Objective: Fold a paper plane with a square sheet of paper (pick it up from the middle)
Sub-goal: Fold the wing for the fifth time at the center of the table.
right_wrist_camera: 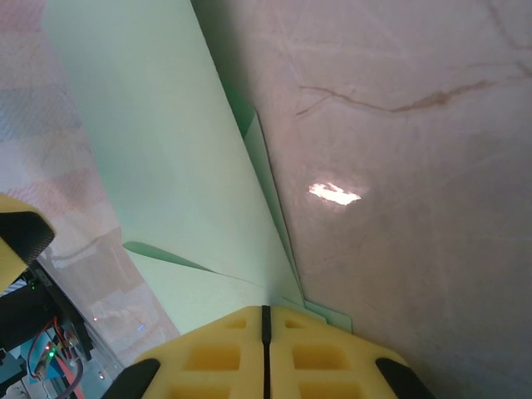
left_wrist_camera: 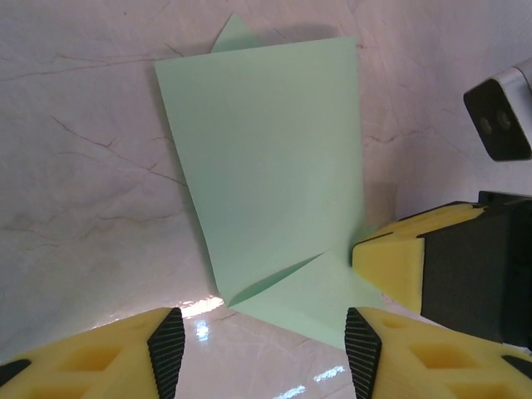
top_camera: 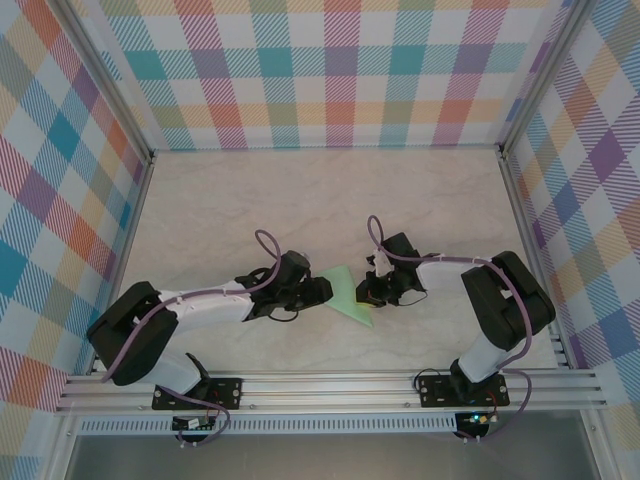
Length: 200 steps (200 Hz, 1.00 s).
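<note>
The paper plane (top_camera: 348, 295) is a pale mint-green folded sheet lying on the marble table between the two arms. In the left wrist view the paper plane (left_wrist_camera: 266, 158) has a loose flap lifting at its near corner. My left gripper (left_wrist_camera: 264, 353) stands open just short of that corner, with nothing between its pads (left_wrist_camera: 166, 349). In the top view, the left gripper (top_camera: 322, 292) sits at the sheet's left edge and the right gripper (top_camera: 368, 292) at its right edge. My right gripper (right_wrist_camera: 266, 332) is shut, and the folded edge of the paper plane (right_wrist_camera: 166, 166) runs into its closed fingertips.
The marble tabletop (top_camera: 300, 200) stretches open behind the arms. Checked walls (top_camera: 340, 70) enclose it at the back and both sides. An aluminium rail (top_camera: 330, 385) with both arm bases runs along the near edge. One yellow finger of the right gripper (left_wrist_camera: 391, 266) touches the sheet's right edge.
</note>
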Available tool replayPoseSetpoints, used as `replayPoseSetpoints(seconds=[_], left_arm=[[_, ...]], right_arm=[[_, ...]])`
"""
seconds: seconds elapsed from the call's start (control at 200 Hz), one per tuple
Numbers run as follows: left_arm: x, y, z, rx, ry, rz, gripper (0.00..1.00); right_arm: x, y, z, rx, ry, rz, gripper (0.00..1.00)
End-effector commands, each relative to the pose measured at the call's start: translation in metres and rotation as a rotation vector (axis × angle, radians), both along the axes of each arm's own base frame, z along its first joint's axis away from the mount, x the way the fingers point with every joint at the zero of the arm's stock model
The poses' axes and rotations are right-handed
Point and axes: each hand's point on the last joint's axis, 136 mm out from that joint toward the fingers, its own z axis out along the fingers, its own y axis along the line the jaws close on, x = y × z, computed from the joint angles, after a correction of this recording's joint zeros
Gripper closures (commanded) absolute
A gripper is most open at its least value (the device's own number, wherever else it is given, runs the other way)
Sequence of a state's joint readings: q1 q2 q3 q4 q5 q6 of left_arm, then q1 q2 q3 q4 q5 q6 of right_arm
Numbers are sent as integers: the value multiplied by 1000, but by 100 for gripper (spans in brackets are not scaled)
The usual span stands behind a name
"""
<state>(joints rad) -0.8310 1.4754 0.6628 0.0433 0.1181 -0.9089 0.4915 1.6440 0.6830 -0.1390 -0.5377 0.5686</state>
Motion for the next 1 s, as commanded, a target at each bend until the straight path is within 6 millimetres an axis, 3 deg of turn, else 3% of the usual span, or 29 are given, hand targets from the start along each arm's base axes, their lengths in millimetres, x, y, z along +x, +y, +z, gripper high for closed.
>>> replayPoseSetpoints(seconds=[0.0,0.61,0.995], left_arm=[[1,-3,-9,-24,33,61,43],[5,-18,-34,-69,110,99,51],[7,-22,-27,-74,102,103,57]], right_arm=[[0,-3,-2,8,7,-13,93],[-3,-6,-8,6,16,-18,92],[-4,-8,-9,11,21,-24,92]])
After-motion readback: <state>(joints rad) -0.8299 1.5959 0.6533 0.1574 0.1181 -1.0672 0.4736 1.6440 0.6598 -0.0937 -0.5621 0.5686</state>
